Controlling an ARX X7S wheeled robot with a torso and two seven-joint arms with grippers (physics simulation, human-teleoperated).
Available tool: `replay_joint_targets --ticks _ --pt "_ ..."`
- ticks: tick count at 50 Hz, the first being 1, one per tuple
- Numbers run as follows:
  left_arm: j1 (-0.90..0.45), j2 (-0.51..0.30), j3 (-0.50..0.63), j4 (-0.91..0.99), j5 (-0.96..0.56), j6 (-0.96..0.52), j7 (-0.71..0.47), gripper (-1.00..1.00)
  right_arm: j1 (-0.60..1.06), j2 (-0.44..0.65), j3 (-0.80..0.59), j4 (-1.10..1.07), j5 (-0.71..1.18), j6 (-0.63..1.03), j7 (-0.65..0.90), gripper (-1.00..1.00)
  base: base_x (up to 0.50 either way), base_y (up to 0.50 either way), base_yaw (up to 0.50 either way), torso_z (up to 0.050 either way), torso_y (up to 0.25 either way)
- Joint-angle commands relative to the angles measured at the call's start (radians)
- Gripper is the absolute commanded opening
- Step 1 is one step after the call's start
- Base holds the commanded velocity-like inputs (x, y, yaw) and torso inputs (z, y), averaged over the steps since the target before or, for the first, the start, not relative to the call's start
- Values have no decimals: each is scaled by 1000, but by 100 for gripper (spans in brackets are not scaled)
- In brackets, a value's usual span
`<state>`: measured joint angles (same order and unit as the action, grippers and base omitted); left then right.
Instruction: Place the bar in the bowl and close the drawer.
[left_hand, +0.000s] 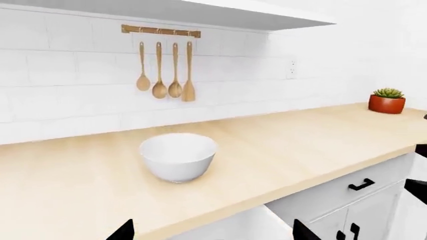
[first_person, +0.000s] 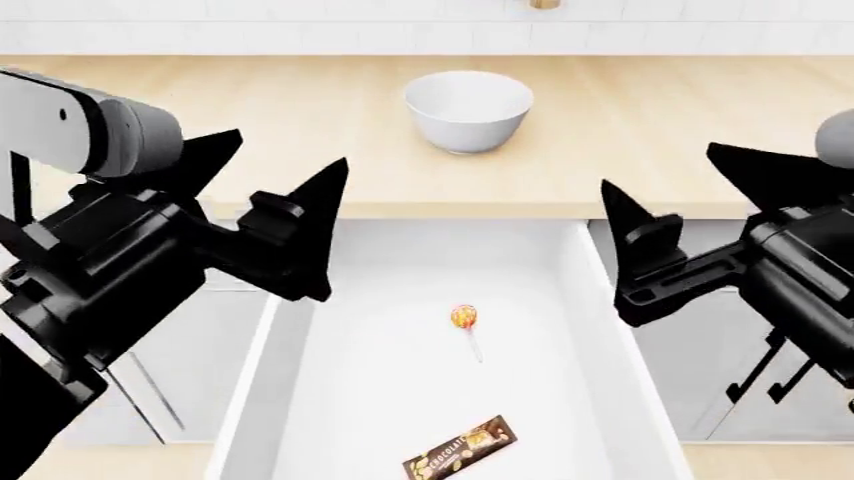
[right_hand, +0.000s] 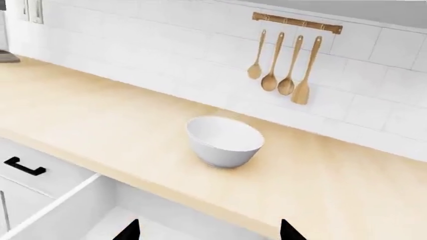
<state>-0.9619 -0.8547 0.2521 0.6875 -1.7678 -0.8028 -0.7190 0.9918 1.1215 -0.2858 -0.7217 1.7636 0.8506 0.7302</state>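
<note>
The white bowl (first_person: 467, 108) stands on the wooden counter just behind the open drawer (first_person: 594, 300); both wrist views also show the bowl (left_hand: 178, 156) (right_hand: 224, 140). The dark brown bar (first_person: 462, 450) lies flat at the near end of the drawer's white floor. My left gripper (first_person: 280, 160) hangs open over the drawer's far left corner. At the far right corner my right gripper (first_person: 663, 170) is open too. Nothing sits between either pair of fingers. Each wrist view shows only black fingertips (left_hand: 123, 231) (right_hand: 131, 231) above the drawer's back edge.
An orange-yellow lollipop (first_person: 463, 318) lies mid-drawer, between the bar and the counter (first_person: 267, 120). Wooden spoons (left_hand: 163, 75) hang on the tiled wall behind the bowl. A potted plant (left_hand: 387, 101) stands far along the counter. Closed cabinet fronts with black handles (left_hand: 361, 184) (right_hand: 25, 166) flank the drawer.
</note>
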Motion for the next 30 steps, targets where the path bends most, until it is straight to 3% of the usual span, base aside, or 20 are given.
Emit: replay_joint_targets --ticks 1,8,17,30 --pt "-393 -1 120 -210 -268 -141 -27 100 479 -111 -205 293 173 331 -105 100 0 0 0 0 0" --pt "-446 13 149 -254 -298 -163 -30 100 572 -163 -288 410 210 414 -86 100 0 0 0 0 0" --pt "-451 28 165 -277 -289 -175 -8 100 598 -168 -299 420 223 435 -99 100 28 -11 0 0 0" --pt "-472 28 179 -294 -302 -184 -13 100 608 -157 -307 411 231 455 -117 100 493 -188 0 0 0"
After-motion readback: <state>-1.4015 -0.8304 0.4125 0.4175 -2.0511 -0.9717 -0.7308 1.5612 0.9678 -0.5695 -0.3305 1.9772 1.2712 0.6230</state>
